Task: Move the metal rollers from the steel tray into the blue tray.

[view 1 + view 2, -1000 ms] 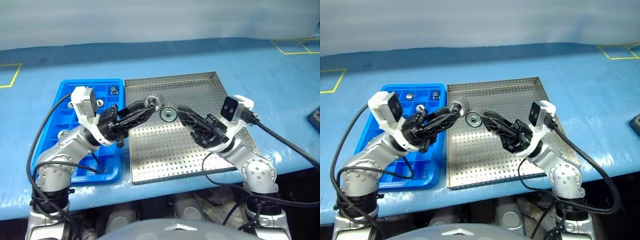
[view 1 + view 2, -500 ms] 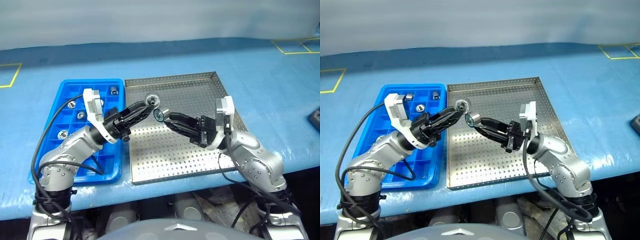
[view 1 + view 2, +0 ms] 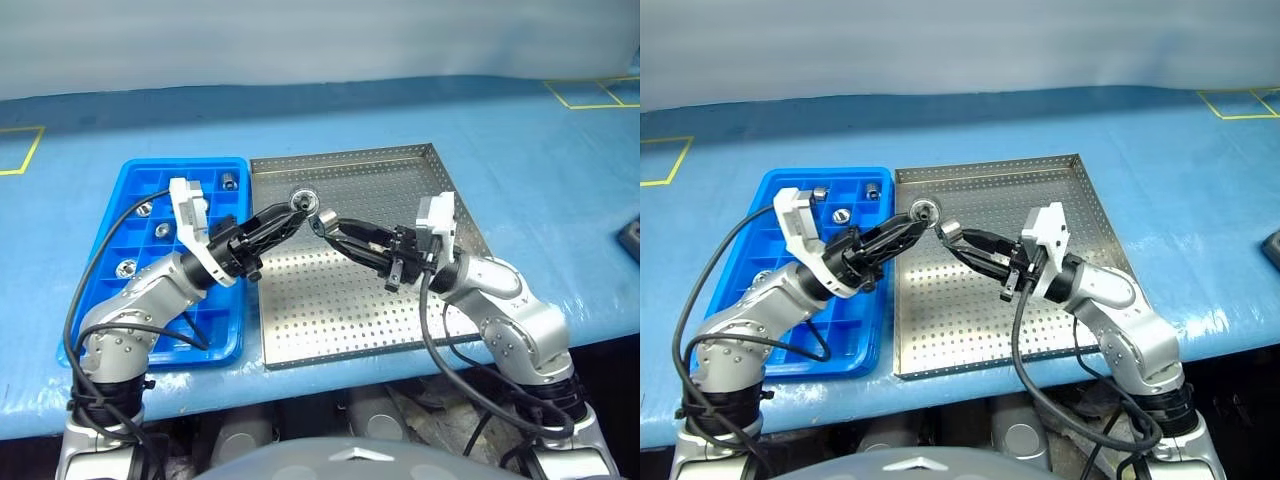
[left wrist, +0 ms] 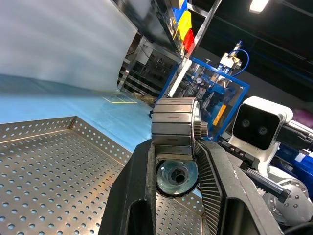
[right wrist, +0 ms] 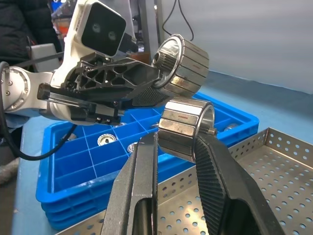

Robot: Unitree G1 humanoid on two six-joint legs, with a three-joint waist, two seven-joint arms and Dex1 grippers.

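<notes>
I seem to work in a factory workshop: shelving [image 4: 168,24] with coloured bins, a blue-framed machine [image 4: 222,73], yellow floor tape [image 3: 590,95].

Light is even and bright across the head views, with soft glare on the steel tray [image 3: 350,250] at centre frame and weak shadows beneath it. The left wrist view is sharp on the near roller [image 4: 174,128], while the dim background at upper right blurs.
</notes>
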